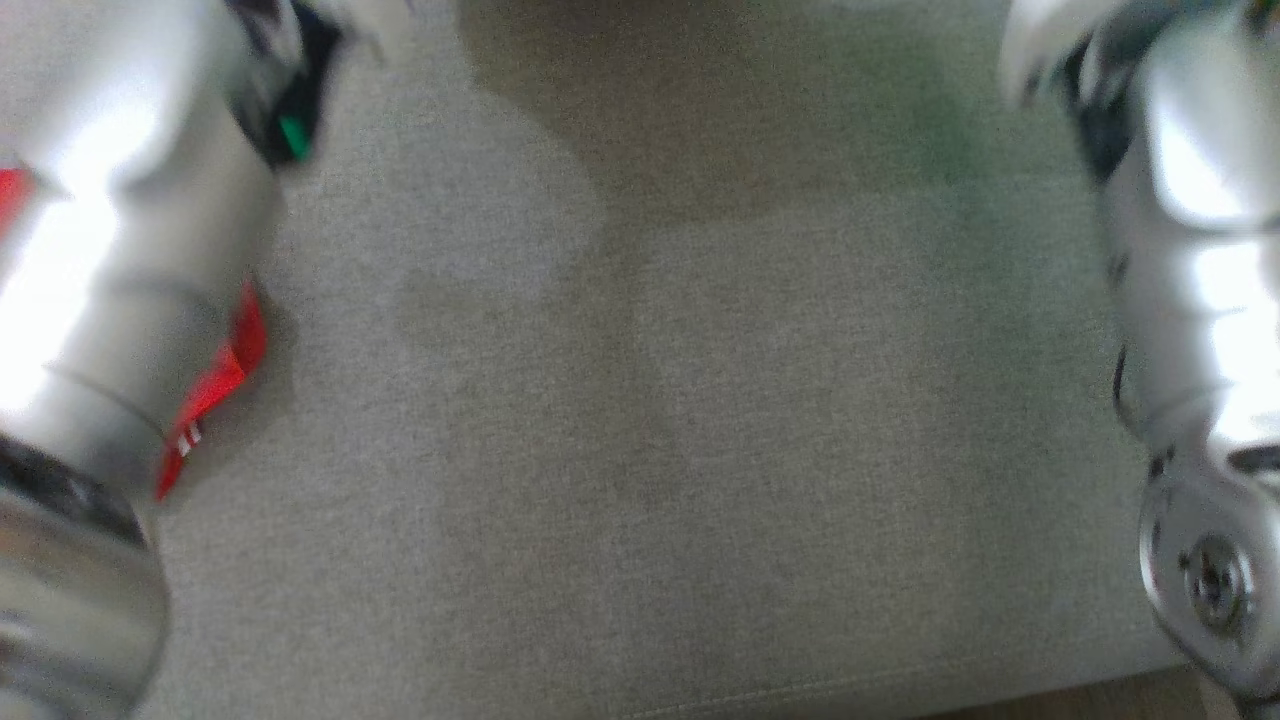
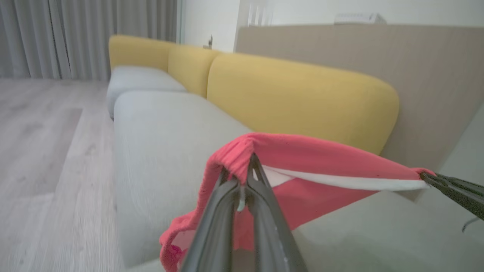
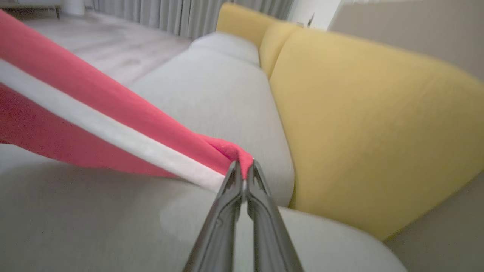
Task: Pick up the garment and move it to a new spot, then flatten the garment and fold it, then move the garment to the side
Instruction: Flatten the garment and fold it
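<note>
The garment (image 2: 317, 158) is red-pink cloth with a white band along one edge, stretched in the air above the grey sofa seat. My left gripper (image 2: 242, 175) is shut on one bunched corner of it. The other arm's dark fingers (image 2: 450, 189) pinch the far corner at the right of the left wrist view. In the right wrist view my right gripper (image 3: 244, 170) is shut on the garment (image 3: 94, 102), which runs off to the upper left. In the head view a strip of red cloth shows beside the left forearm (image 1: 110, 300).
The grey sofa seat (image 1: 660, 420) spreads below both arms. Yellow back cushions (image 2: 298, 94) stand behind it, with a beige wall panel (image 2: 416, 56) beyond. Pale wood floor (image 2: 41, 136) and grey curtains (image 2: 56, 37) lie to the left. The right forearm (image 1: 1190, 300) is at the head view's right edge.
</note>
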### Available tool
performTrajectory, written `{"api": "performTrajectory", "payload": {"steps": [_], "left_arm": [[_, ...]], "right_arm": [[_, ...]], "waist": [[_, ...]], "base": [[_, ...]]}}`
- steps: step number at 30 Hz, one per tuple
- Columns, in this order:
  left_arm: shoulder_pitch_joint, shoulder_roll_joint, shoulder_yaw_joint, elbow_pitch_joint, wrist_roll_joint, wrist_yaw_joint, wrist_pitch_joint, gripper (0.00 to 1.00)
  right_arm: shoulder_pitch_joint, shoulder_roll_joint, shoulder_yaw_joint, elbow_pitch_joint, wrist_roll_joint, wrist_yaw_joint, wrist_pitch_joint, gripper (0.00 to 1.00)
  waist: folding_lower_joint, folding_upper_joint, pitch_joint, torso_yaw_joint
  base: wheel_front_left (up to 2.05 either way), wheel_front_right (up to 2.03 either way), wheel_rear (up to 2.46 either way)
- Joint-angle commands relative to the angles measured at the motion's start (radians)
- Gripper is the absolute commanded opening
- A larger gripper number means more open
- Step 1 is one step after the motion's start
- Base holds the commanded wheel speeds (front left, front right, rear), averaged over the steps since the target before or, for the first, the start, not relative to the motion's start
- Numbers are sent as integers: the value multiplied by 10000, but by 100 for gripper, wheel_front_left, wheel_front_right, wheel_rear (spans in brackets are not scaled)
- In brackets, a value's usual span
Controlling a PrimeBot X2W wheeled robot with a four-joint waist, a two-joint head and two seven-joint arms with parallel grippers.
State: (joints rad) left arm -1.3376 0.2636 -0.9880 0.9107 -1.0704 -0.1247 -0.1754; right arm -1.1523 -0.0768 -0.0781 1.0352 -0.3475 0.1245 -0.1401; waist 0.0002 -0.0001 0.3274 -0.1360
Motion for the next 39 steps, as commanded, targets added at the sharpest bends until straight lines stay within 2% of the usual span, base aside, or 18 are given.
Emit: {"api": "performTrajectory", "payload": {"steps": [1, 6, 10, 19, 26, 30, 34, 39], "left_arm": [[-58, 276, 45, -151, -66, -39, 46, 0], [1833, 351, -1144, -1236, -310, -55, 187, 0], [2979, 497, -1710, -2061, -628, -57, 43, 0], [4773, 480, -2476, -3251, -663, -18, -34, 0], [6130, 390, -2696, -4625, -626, 539, 132, 0], [6591, 498, -2753, -5496, -470, 1068, 219, 0], [6657, 682, -2591, -5863, -383, 1694, 77, 0], [6289, 761, -2171, -5949, -337, 2164, -98, 0]], "right_arm": [[41, -72, 129, -22, -59, 62, 33, 0], [821, -592, 793, 1638, 169, 62, 357, 0], [1276, -933, 1300, 2324, 757, 62, 710, 0], [2806, -1472, 2641, 2544, 2420, 62, 1948, 0], [3966, -2070, 3759, 2463, 4075, 62, 2432, 0], [4510, -2515, 4304, 1640, 5155, 62, 2605, 0], [4968, -3128, 4629, 25, 6129, 62, 2753, 0], [5096, -3826, 4171, -2211, 6396, 62, 2634, 0]], "waist": [[-2, 1, -124, 28], [-2, 1, -676, 82], [-2, 1, -1287, 105], [-2, 1, -2592, 134], [-2, 1, -3394, 152], [-2, 1, -3503, 177], [-2, 1, -3367, 250], [-2, 1, -2791, 440]], "base": [[0, 0, 0], [0, 0, 0], [0, 0, 0], [0, 0, 0], [0, 0, 0], [0, 0, 0], [0, 0, 0], [0, 0, 0]]}}
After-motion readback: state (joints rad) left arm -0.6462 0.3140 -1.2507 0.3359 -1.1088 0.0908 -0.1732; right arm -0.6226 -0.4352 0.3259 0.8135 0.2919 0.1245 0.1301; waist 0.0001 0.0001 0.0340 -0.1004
